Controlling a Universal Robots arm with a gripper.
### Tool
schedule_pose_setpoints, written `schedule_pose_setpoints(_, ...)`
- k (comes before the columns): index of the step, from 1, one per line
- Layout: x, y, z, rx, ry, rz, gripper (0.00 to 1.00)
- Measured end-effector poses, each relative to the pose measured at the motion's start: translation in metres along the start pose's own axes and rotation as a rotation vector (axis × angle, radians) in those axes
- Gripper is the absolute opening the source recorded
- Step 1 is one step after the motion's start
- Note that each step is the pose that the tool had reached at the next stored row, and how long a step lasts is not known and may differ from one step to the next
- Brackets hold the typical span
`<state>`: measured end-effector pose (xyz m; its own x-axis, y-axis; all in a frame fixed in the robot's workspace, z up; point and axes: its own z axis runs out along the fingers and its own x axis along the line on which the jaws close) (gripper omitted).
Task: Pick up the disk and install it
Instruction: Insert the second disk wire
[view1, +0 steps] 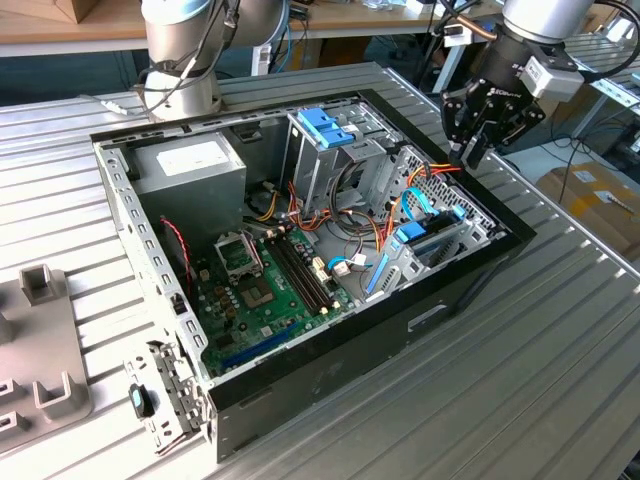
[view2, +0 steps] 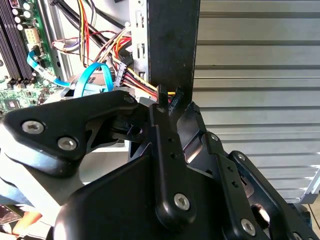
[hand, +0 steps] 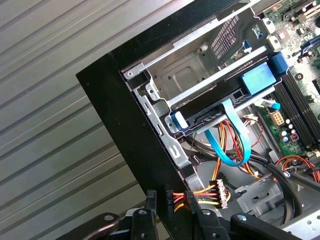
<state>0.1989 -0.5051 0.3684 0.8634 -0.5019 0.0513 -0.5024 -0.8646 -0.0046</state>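
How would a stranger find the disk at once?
Start at the open black case on the metal table. Go to its corner below the hand. The disk lies in a bay there, marked by light blue rail tabs, unlike the tall cage.

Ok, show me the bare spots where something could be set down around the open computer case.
Free: the ribbed metal tabletop on the exterior view's right of the black computer case, and the strip before its front wall. Crowded: inside the case, with cables and the green motherboard; the grey plastic fixture and loose metal bracket take the exterior view's left.

Computer case (view1: 330, 390) on ribbed table (view1: 560, 360)
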Motion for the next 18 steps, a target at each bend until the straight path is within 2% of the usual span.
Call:
schedule_pose_setpoints(1,0.0000,0.0000,0.0000,0.0000,0.0000,0.000,0.34)
schedule_pose_setpoints(3,0.0000,0.0000,0.0000,0.0000,0.0000,0.000,0.21)
schedule_pose_setpoints(18,-0.0001,-0.0001,0.0012,0.0000,0.0000,0.000,0.21)
